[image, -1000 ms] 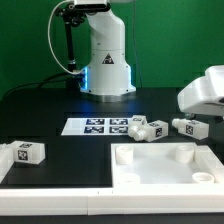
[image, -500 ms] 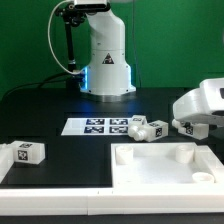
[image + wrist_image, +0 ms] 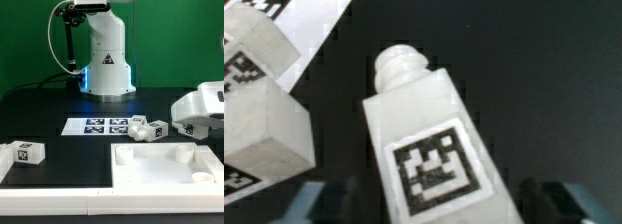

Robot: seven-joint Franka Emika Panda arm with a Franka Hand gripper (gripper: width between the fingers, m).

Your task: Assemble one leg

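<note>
Leg: likely light, stiff, slick plastic. Gripper spread astride it; you should pinch its flat sides, mid-body.

1. The leg between the gripper's fingers is white, with a blocky black-and-white square tag on its face.
2. The gripper has a white housing and its fingers are dark blue-grey.
3. The two neighbouring legs just beside the gripper are white with the same black-and-white tags.
4. The marker board, beyond those legs, is white with black-patterned tags.
5. The panel near the gripper is plain white.
6. The table is black.
7. The backdrop is green.
</note>
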